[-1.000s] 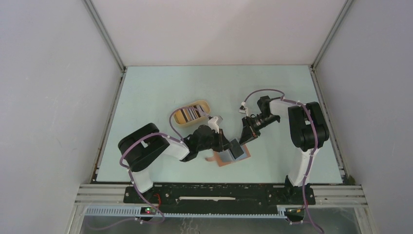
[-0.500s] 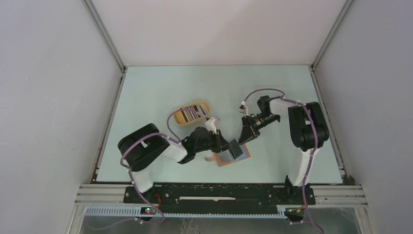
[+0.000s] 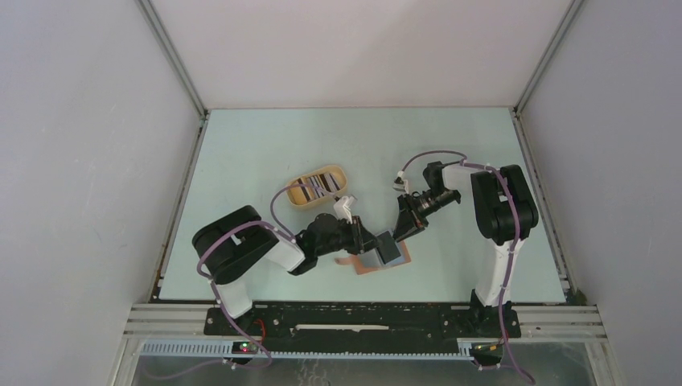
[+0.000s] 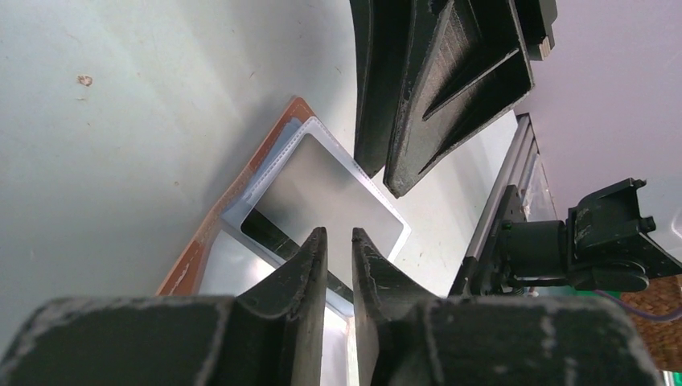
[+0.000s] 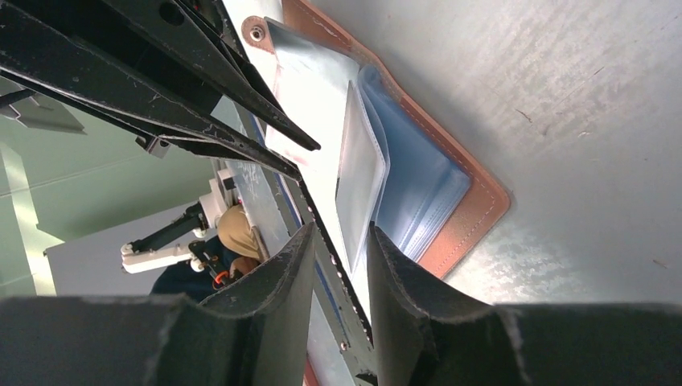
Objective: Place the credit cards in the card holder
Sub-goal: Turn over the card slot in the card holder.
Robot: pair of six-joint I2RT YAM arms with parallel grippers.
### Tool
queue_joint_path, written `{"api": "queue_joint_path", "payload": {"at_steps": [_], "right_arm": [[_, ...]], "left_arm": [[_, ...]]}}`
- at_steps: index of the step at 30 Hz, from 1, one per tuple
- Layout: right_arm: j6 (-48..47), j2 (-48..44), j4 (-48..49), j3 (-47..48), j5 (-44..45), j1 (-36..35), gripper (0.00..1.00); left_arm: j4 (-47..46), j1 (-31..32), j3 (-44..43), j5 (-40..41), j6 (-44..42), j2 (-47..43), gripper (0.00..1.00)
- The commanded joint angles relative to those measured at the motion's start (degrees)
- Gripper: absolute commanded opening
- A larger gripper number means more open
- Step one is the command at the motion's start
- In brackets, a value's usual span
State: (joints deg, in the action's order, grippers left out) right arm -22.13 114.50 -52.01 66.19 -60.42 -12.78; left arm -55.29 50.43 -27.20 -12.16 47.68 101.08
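The card holder point(image 3: 366, 268) lies open and flat on the bench point(image 3: 265, 145), close to the near edge at about 6 o'clock, a little right of centre. Its reddish-brown cover faces down and the clear plastic sleeves point(image 5: 418, 201) fan upward, with the snap tab point(image 5: 256, 34) at one corner.

A clear sleeve with a card point(image 4: 326, 181) in it stands tilted, and both arms meet over it. The left gripper point(image 4: 338, 235) reaches in low from 9 o'clock. Its jaws stand a narrow slit apart, with the sleeve's near edge just past the tips, and no pinch on the sleeve shows. The right gripper point(image 5: 342, 237) comes down from about 1 o'clock. Its jaws stand somewhat wider, and the sleeve's pale edge reaches into the gap (nearer one finger than the other, though whether it touches cannot be told). Neither finger is pressed onto it.

Farther back, at about 11 o'clock from the holder and well apart from it, sits an oval tan tray point(image 3: 328, 170) with more cards point(image 3: 315, 187) stacked on edge inside it.
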Motion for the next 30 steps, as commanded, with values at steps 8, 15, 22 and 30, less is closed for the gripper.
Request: {"api": "queue_joint_path", "payload": {"at_steps": [8, 15, 22, 30], "right_arm": [[0.54, 0.27, -0.40, 1.66, -4.30, -0.41, 0.42], [1.19, 0.28, -0.06, 1.63, -3.83, -0.36, 0.42], [2.69, -0.49, 1.86, 1.08, -0.14, -0.32, 0.43], [2.83, -1.31, 2.67, 0.87, 3.78, -0.41, 0.44]], "left_arm": [[-2.28, 0.57, 4.52, 3.65, 1.81, -6.74, 0.30], [1.54, 2.22, 4.50, 5.58, 3.99, -8.89, 0.32], [1.89, 2.74, 2.76, 6.71, 5.84, -4.87, 0.33], [1.85, 2.74, 1.55, 6.62, 5.93, -2.66, 0.33]]}}
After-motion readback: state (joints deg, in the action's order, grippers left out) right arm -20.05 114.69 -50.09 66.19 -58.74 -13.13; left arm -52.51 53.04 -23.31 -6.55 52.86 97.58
